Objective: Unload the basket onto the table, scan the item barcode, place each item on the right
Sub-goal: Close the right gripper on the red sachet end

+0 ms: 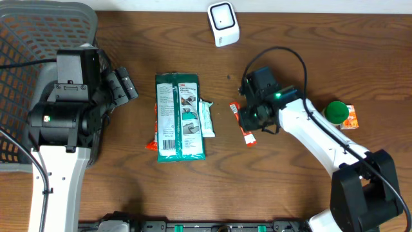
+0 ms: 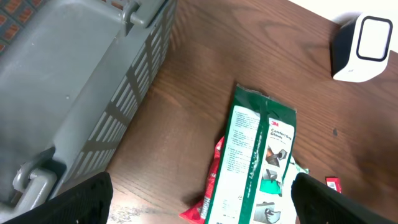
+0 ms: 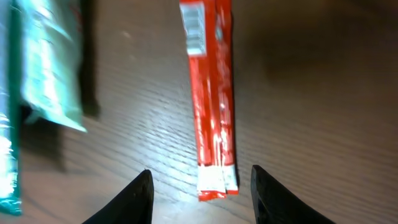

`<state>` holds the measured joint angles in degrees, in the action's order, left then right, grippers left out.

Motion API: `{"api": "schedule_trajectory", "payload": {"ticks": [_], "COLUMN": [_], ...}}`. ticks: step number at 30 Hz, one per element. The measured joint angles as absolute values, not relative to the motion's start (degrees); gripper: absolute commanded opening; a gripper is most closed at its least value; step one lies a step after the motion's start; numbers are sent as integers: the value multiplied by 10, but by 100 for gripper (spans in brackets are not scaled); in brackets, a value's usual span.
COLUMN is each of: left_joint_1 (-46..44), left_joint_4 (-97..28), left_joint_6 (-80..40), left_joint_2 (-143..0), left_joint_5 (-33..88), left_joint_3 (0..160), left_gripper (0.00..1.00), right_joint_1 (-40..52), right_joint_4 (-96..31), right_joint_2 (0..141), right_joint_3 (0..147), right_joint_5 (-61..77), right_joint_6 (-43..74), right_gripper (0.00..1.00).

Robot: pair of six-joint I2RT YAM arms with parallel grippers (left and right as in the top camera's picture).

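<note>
Dark brown wooden table [image 1: 193,200] carries everything. The right gripper [image 3: 202,199] hangs with its fingers apart over a slim red foil stick packet [image 3: 211,106], which lies flat on the wood and runs away towards 12 o'clock from the gap, touching neither finger. From overhead the gripper body covers the packet's middle; only its two ends show. Its white printed panel is too blurred to read. The white boxy barcode scanner [image 1: 223,24] stands at 11 o'clock from that gripper, well apart. At 9 o'clock lies a flat green plastic pack [image 1: 180,116], hiding most of another red wrapper [image 1: 152,145]. The left gripper [image 2: 205,208], wide open and empty, hovers beside a grey plastic basket [image 1: 26,38].
</note>
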<state>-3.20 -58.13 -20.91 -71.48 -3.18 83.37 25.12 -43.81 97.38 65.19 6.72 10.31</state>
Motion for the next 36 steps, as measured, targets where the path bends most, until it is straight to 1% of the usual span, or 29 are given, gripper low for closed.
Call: {"api": "schedule_trajectory", "payload": {"ticks": [10, 18, 29, 35, 36], "left_joint_1": [-32, -32, -32, -32, -32], "left_joint_4": [-581, -581, -581, -581, -581], "left_joint_6": [-209, -209, -209, -209, -209], "left_joint_2": [-715, -715, -715, -715, -715], "left_joint_5": [-32, -32, -32, -32, -32], "left_joint_3": [834, 834, 834, 834, 834], "left_gripper": [91, 91, 92, 91, 92], "right_joint_1": [251, 251, 251, 251, 251], "right_joint_4": [-333, -296, -286, -286, -286], "right_joint_2": [974, 974, 974, 974, 974], "right_joint_3": [545, 510, 504, 504, 504], "right_joint_5": [61, 61, 59, 59, 59], "right_joint_6": [102, 102, 102, 102, 102], "right_gripper": [36, 34, 21, 20, 22]}}
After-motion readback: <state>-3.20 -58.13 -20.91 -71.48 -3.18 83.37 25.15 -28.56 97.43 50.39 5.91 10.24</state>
